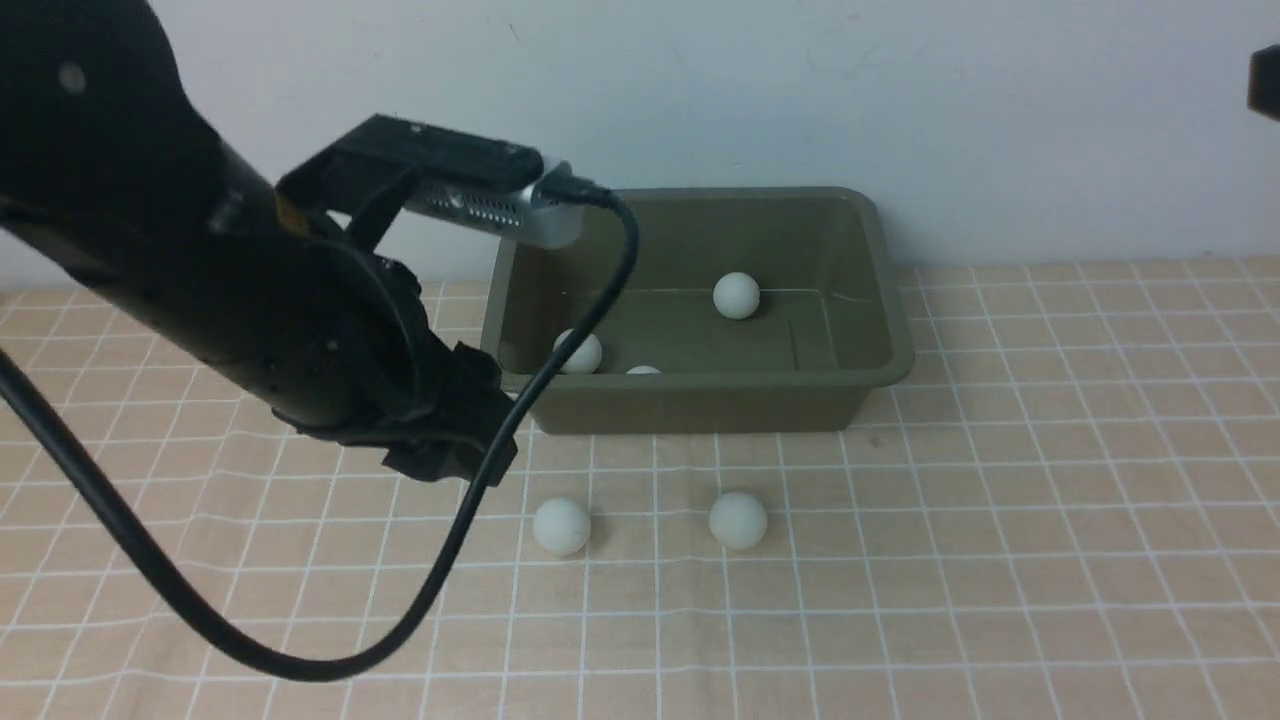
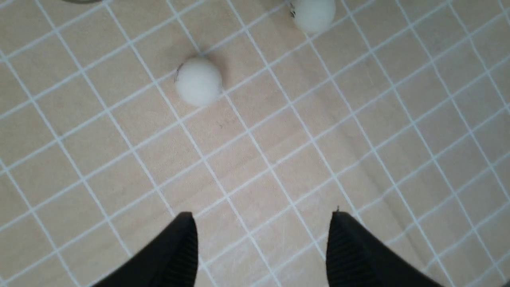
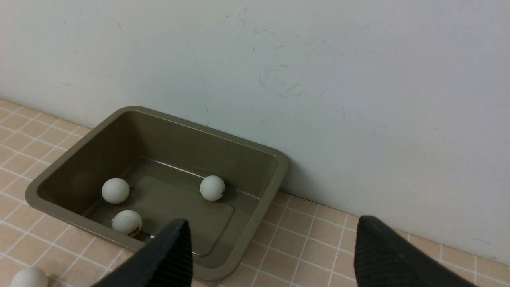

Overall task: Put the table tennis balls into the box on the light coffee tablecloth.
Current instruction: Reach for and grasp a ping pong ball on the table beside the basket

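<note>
Two table tennis balls (image 1: pixel 738 520) lie on the checked tablecloth (image 1: pixel 1000 550), just near of the green box (image 1: pixel 700 410), which holds three more. The left gripper (image 2: pixel 259 223), jaws apart and empty, hovers just left of the left ball (image 1: pixel 561 526). The right gripper (image 3: pixel 271 231), wide and empty, hangs farther off.

Pale, scuffed wall (image 3: pixel 358 79) behind

Matte black left arm (image 1: pixel 150 230) with silver camera (image 1: pixel 500 205), looping black cable (image 1: pixel 300 668), ribbed black jaws.
</note>
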